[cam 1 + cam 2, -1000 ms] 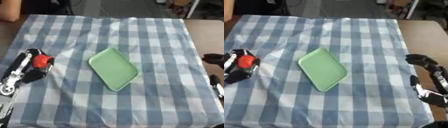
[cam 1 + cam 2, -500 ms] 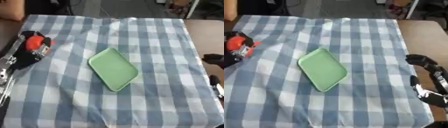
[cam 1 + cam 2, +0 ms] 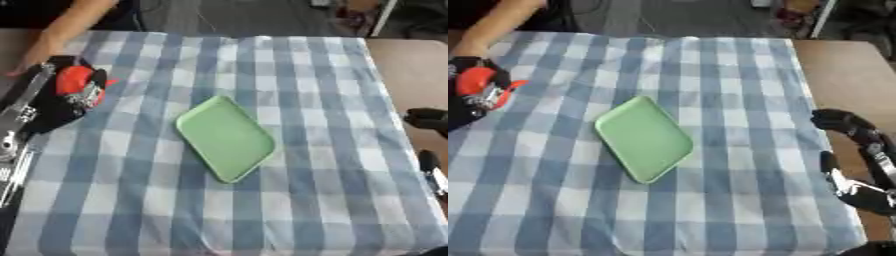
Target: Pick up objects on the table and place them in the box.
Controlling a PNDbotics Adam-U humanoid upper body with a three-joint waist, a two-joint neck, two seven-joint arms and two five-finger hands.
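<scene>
Your left robot hand (image 3: 63, 97) curls round a red thing (image 3: 73, 80) at the table's (image 3: 289, 200) far left, and your right robot hand (image 3: 859, 150) rests spread.

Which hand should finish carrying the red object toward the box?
Left. The left hand is already curled round the red object at the cloth's left edge; the right hand idles at the right edge.

no readable text, labels or numbers anywhere
</scene>
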